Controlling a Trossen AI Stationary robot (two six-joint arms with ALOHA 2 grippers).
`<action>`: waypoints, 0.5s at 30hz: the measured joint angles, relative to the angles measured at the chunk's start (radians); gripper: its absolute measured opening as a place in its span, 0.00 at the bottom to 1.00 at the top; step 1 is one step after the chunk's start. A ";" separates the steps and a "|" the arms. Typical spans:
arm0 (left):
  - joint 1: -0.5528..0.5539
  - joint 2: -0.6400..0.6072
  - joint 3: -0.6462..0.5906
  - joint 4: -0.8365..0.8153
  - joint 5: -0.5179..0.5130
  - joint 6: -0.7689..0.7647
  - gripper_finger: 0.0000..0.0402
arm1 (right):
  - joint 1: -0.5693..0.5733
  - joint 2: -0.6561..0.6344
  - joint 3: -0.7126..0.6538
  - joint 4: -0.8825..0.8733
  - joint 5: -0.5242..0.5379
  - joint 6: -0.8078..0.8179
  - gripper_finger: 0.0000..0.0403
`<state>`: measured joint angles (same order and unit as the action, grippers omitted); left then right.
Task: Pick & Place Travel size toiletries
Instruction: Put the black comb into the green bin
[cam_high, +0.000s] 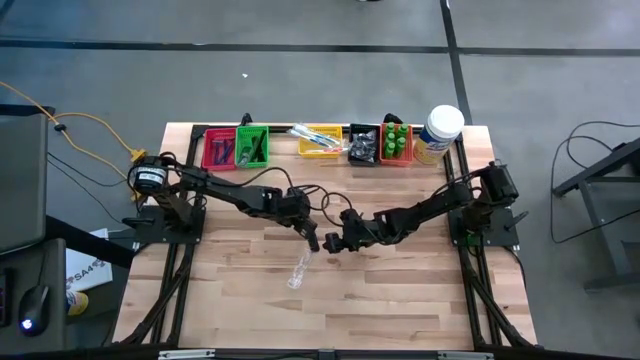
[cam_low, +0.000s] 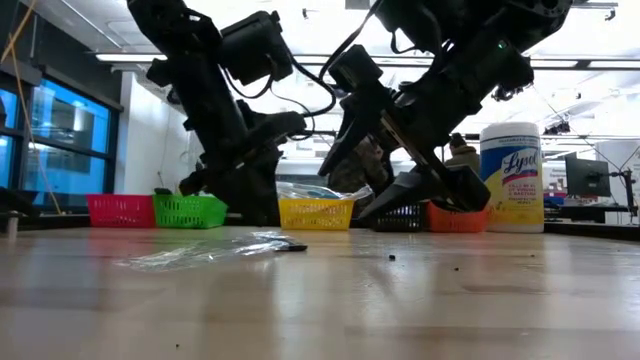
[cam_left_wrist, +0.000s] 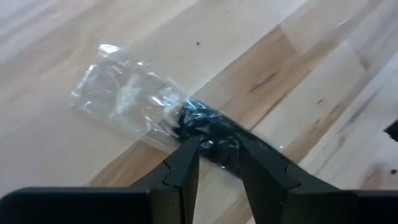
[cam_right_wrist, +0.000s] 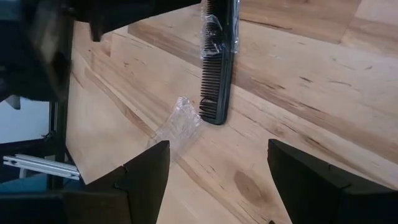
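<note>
A slim black comb (cam_right_wrist: 217, 62) sits in a clear wrapper (cam_high: 298, 270) near the table's middle. The empty part of the wrapper (cam_left_wrist: 124, 99) lies flat on the wood, also seen in the low view (cam_low: 205, 252). My left gripper (cam_high: 312, 240) is at the comb's far end, fingers part open just above it. My right gripper (cam_high: 333, 243) hovers open just to the right of it, its fingers (cam_right_wrist: 146, 174) spread wide and touching nothing. Other toiletries sit in the bins at the far edge. My left gripper hovers part open over the comb's wrapped black end (cam_left_wrist: 208, 127), coming from above and slanting toward the near edge. The fingers lie along the comb. The comb's other end (cam_right_wrist: 214, 115) and the empty wrapper rest on the table.
Along the far edge stands a row of small mesh bins: red (cam_high: 218, 150), green (cam_high: 252, 147), yellow (cam_high: 320, 140), black (cam_high: 363, 145), orange (cam_high: 396, 143). A large white jar (cam_high: 440, 130) stands at the far right corner. Bare wood lies toward the near edge.
</note>
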<state>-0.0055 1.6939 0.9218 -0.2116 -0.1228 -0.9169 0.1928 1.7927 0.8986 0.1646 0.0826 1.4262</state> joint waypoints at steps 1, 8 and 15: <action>0.000 0.005 0.000 0.000 -0.012 0.000 0.27 | 0.000 0.000 0.000 0.000 0.000 -0.002 0.64; 0.042 0.058 0.002 0.053 -0.012 0.020 0.27 | 0.000 -0.001 0.000 0.005 -0.004 -0.009 0.64; 0.066 0.058 0.001 0.058 0.012 0.030 0.27 | 0.000 -0.001 0.000 0.005 -0.014 -0.009 0.64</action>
<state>0.0608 1.7523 0.9230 -0.1536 -0.1113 -0.8873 0.1928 1.7916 0.8986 0.1696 0.0682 1.4172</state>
